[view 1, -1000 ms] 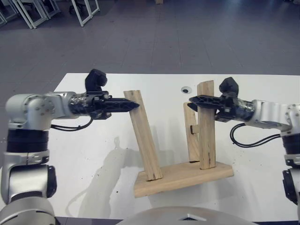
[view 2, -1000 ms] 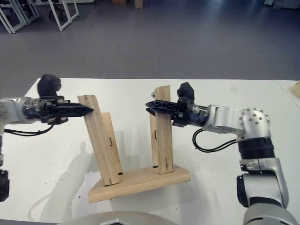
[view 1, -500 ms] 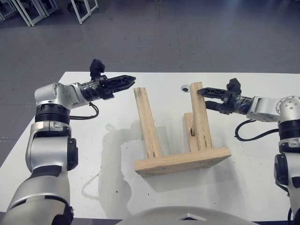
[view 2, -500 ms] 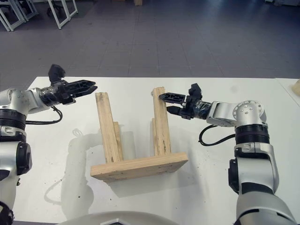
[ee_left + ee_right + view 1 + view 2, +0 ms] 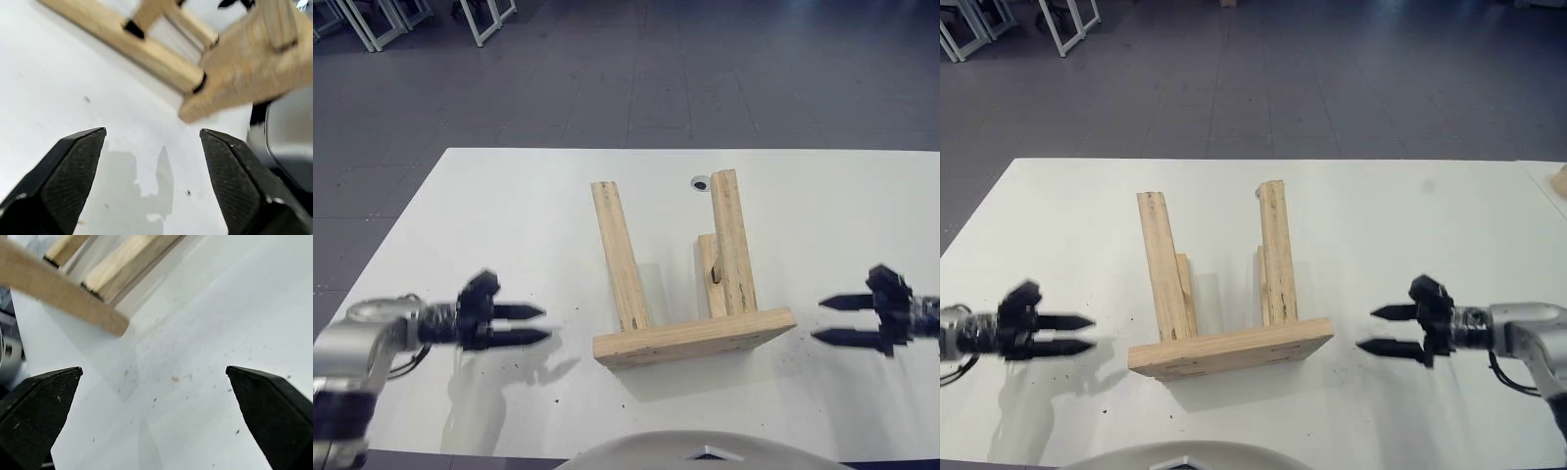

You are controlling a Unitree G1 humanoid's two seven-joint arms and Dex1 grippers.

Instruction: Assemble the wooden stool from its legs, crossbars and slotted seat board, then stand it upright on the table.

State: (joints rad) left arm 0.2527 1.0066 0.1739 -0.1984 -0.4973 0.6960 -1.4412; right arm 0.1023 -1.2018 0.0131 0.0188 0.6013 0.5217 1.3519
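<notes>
While the stool [image 5: 695, 338] lay on the table [image 5: 509, 215], seat at 6 o'clock, legs toward 12, left gripper [image 5: 546, 325] sat at 8, right gripper [image 5: 817, 320] at 4, the left part open, the right spread wide, both holding nothing.

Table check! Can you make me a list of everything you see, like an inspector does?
Surface: white table, small round hole near the far edge.
Job's things: stool assembled, lying on its side, legs pointing to the far edge; not yet stood upright.
Clutter: dark specks scattered on the table.
Grippers: left gripper and right gripper open, empty, one on each side of the stool, not touching it.
Cables: dark cable under the right arm.
Surroundings: grey floor, white furniture frames far off.
</notes>
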